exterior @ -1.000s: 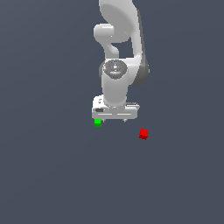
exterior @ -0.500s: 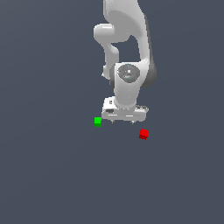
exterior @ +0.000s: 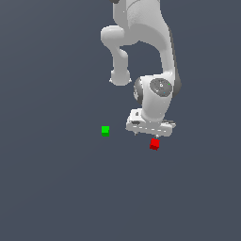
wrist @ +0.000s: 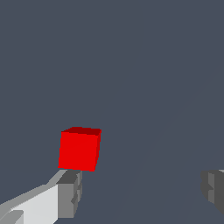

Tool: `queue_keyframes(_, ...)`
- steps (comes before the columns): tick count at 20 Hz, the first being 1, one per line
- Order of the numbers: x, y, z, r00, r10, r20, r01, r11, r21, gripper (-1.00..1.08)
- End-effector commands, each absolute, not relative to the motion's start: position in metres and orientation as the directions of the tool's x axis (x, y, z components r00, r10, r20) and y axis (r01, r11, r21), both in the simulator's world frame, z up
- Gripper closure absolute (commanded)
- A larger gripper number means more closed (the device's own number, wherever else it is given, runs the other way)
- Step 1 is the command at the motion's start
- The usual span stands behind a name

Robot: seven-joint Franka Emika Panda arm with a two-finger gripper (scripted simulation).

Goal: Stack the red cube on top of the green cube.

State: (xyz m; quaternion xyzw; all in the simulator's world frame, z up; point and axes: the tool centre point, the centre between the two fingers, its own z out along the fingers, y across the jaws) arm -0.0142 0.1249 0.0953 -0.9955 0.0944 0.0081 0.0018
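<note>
The red cube (exterior: 154, 144) lies on the dark grey floor, just below the white gripper (exterior: 150, 134) in the exterior view. The green cube (exterior: 105, 131) lies apart, to the exterior view's left of the gripper. In the wrist view the red cube (wrist: 79, 150) sits just beyond one grey fingertip (wrist: 70, 192), off to one side of the gap between the fingers. The gripper (wrist: 142, 188) is open and holds nothing. The green cube is out of the wrist view.
The white arm (exterior: 141, 47) rises behind the gripper. The floor (exterior: 56, 188) is plain dark grey, with no other objects in view.
The gripper has moved toward the exterior view's right, from beside the green cube to over the red cube. Both cubes have stayed where they were.
</note>
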Motion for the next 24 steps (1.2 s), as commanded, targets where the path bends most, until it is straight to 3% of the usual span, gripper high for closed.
queue_keyframes(1, -0.012, 0.141, 0.088, 0.976, -0.216, -0.011, -0.216, -0.976, -0.002, -0.92)
queue_keyframes(11, -0.004, 0.178, 0.071, 0.960, -0.279, -0.001, -0.279, -0.960, 0.000, -0.92)
queue_keyframes(24, -0.002, 0.181, 0.058, 0.959, -0.284, 0.000, -0.284, -0.959, 0.000, -0.92)
